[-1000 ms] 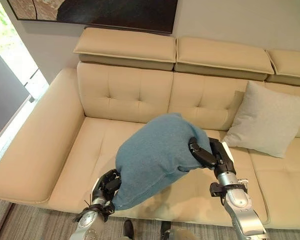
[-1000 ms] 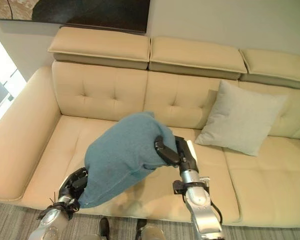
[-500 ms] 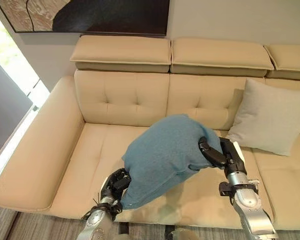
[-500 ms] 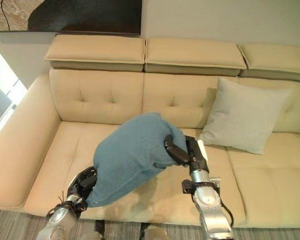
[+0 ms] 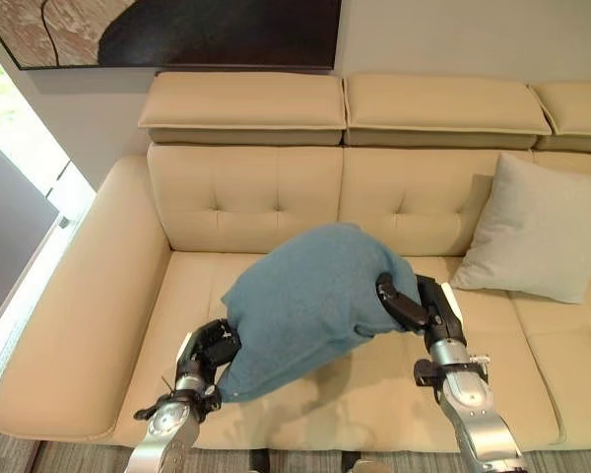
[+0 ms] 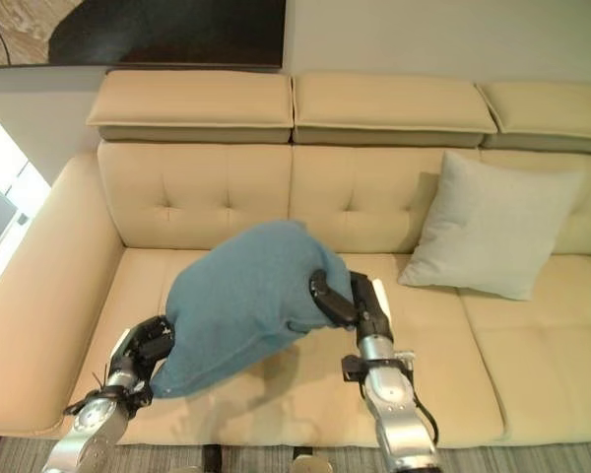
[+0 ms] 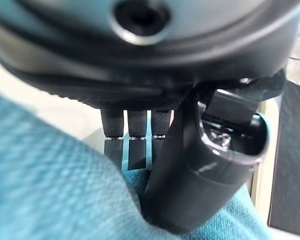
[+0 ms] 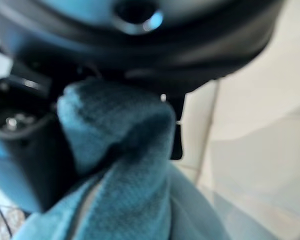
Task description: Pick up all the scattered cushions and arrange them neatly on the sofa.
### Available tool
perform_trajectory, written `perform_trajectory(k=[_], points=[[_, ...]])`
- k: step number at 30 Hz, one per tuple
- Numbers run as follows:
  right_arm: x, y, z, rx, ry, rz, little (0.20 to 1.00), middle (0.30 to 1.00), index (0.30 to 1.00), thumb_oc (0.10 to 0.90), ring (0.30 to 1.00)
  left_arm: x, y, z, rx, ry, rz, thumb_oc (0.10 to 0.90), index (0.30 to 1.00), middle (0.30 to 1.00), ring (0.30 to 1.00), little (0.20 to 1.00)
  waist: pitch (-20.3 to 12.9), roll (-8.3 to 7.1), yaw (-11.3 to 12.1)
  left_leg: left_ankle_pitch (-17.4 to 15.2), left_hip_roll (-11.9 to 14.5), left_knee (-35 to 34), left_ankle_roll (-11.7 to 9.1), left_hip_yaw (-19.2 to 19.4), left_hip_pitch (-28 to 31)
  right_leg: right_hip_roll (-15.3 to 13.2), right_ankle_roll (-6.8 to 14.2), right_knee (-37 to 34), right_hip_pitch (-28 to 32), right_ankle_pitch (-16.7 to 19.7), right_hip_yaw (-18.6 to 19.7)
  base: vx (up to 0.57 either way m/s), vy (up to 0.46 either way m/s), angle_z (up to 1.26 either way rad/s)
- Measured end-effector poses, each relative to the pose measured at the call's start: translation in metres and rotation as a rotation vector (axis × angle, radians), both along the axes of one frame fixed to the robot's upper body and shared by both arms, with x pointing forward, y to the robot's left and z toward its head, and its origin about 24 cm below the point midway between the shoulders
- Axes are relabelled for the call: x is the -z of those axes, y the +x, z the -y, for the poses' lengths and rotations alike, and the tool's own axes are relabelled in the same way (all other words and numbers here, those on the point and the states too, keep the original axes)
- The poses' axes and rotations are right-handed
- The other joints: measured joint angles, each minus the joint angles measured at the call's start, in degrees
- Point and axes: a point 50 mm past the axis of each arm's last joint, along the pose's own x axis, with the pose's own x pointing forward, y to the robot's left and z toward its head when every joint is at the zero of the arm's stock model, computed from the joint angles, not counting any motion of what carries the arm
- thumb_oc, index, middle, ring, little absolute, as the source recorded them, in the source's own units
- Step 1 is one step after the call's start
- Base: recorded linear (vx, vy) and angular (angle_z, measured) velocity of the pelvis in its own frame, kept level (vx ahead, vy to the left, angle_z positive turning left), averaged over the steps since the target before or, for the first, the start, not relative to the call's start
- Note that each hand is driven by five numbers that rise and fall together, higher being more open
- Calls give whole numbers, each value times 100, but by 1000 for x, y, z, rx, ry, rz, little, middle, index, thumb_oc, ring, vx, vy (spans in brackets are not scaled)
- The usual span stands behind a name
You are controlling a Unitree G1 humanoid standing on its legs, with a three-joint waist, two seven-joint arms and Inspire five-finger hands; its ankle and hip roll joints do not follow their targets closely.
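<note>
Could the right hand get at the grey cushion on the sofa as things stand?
Probably not: the right hand is clamped on the blue cushion, shared with the left hand. The grey cushion lies unobstructed beyond.

Blue cushion [image 5: 310, 301], still between both hands, now slightly further left over the sofa seat [image 5: 394, 379].

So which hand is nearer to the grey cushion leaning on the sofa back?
Right. The right hand grips the blue cushion on the side toward the grey cushion; the left hand holds its far, lower corner.
</note>
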Motion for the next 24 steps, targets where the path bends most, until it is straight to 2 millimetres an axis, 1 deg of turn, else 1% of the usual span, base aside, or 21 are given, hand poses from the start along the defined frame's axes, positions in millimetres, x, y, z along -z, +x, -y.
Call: perform_trajectory(k=[3, 4, 6, 7, 8, 9, 10, 11, 12, 13, 14, 16, 17, 20, 21, 22, 23, 24], points=[[-19, 19, -6, 19, -1, 77, 300, 300, 300, 400, 300, -18, 20, 2, -14, 44, 71, 400, 300, 300, 300, 300, -3, 5, 24, 30, -5, -4, 12, 60, -127, 5, 2, -249, -56, 178, 56, -11, 2, -12], [-28, 27, -9, 21, -1, 110, 300, 300, 300, 400, 300, -26, 28, 1, -15, 70, 101, 400, 300, 300, 300, 300, -3, 6, 17, 43, -6, -3, 11, 79, -190, 12, -3, -354, -82, 247, 74, -18, 5, -9], [-51, 41, -17, 21, 3, 194, 300, 300, 300, 400, 300, -50, 49, 0, -22, 110, 181, 400, 300, 300, 300, 300, -5, 23, 20, 119, -9, -26, 22, 83, -393, 27, -10, -565, -193, 423, 71, -26, 3, -3], [-66, 48, -20, 28, 8, 249, 300, 300, 300, 400, 300, -66, 61, 0, -25, 132, 234, 400, 300, 300, 300, 300, -1, 31, 23, 200, -13, -84, 30, 77, -489, 40, -10, -695, -253, 534, 65, -51, -7, 11], [-92, 58, -25, 50, 22, 348, 300, 300, 300, 400, 300, -97, 82, 4, -27, 186, 335, 400, 300, 300, 300, 300, 6, 48, 30, 288, -19, -117, 27, 22, -677, 79, -16, -844, -351, 660, -1, -62, -5, 18], [-109, 62, -27, 74, 36, 417, 300, 300, 300, 400, 300, -120, 94, 6, -37, 211, 407, 400, 300, 300, 300, 300, 15, 65, 28, 312, -17, -129, 23, -21, -724, 69, -31, -899, -360, 685, -57, -69, -14, 23], [-132, 67, -30, 94, 48, 500, 300, 300, 300, 400, 300, -148, 109, 9, -38, 268, 486, 400, 300, 300, 300, 300, 44, 118, 41, 333, -12, -128, 22, -44, -826, 79, -34, -908, -443, 696, -78, -64, -12, 13], [-132, 67, -30, 94, 48, 500, 300, 300, 300, 400, 300, -148, 109, 9, -38, 268, 486, 400, 300, 300, 300, 300, 44, 118, 41, 333, -12, -128, 22, -44, -826, 79, -34, -908, -443, 696, -78, -51, -18, 7], [-163, 70, -35, 119, 59, 624, 300, 300, 300, 400, 300, -184, 122, 11, -67, 295, 596, 400, 300, 300, 300, 300, 84, 213, 46, 375, -22, -123, 19, -61, -1021, 90, -47, -923, -616, 742, -86, -56, -17, 6], [-185, 71, -37, 143, 81, 714, 300, 300, 300, 400, 300, -210, 130, 15, -89, 303, 681, 400, 300, 300, 300, 300, 116, 289, 47, 424, -27, -122, 18, -87, -1214, 89, -39, -930, -791, 790, -107, -30, -17, 9], [-195, 72, -38, 164, 88, 755, 300, 300, 300, 400, 300, -223, 134, 17, -107, 303, 721, 400, 300, 300, 300, 300, 128, 313, 45, 448, -28, -123, 19, -102, -1316, 90, -46, -959, -873, 827, -129, -48, -11, 8], [-212, 77, -40, 210, 86, 807, 300, 300, 300, 400, 300, -250, 147, 21, -135, 334, 774, 400, 300, 300, 300, 300, 127, 323, 44, 499, -15, -123, 1, -120, -1532, 109, -70, -973, -1073, 877, -134, -41, -11, 2], [-215, 81, -40, 241, 85, 814, 300, 300, 300, 400, 300, -260, 153, 24, -149, 356, 786, 400, 300, 300, 300, 300, 131, 330, 48, 514, -11, -124, -14, -124, -1622, 112, -72, -974, -1169, 878, -140, -42, -30, 0], [-220, 96, -42, 298, 48, 794, 300, 300, 300, 400, 300, -279, 167, 24, -172, 421, 776, 400, 300, 300, 300, 300, 139, 355, 34, 546, -2, -124, -29, -143, -1829, 124, -90, -975, -1372, 904, -137, -44, -29, -1], [-221, 103, -41, 325, -2, 779, 300, 300, 300, 400, 300, -291, 171, 24, -192, 438, 784, 400, 300, 300, 300, 300, 148, 370, 34, 580, 15, -125, -45, -144, -2029, 141, -109, -975, -1572, 924, -138, -59, -26, -1], [-220, 109, -38, 344, -46, 757, 300, 300, 300, 400, 300, -298, 174, 23, -202, 460, 782, 450, 375, 375, 375, 375, 150, 373, 44, 600, 31, -124, -54, -166, -2164, 158, -125, -974, -1705, 946, -143, -52, -23, -1], [-219, 112, -35, 355, -78, 731, 594, 594, 594, 596, 594, -302, 175, 22, -210, 468, 782, 800, 900, 900, 900, 900, 151, 376, 52, 616, 47, -124, -58, -168, -2277, 176, -135, -974, -1811, 953, -148, -47, -10, 0], [-216, 115, -33, 364, -105, 707, 900, 900, 900, 800, 900, -304, 175, 21, -215, 482, 783, 800, 900, 900, 900, 900, 152, 378, 49, 624, 62, -126, -68, -180, -2372, 188, -138, -974, -1911, 956, -161, -38, -22, 3]])
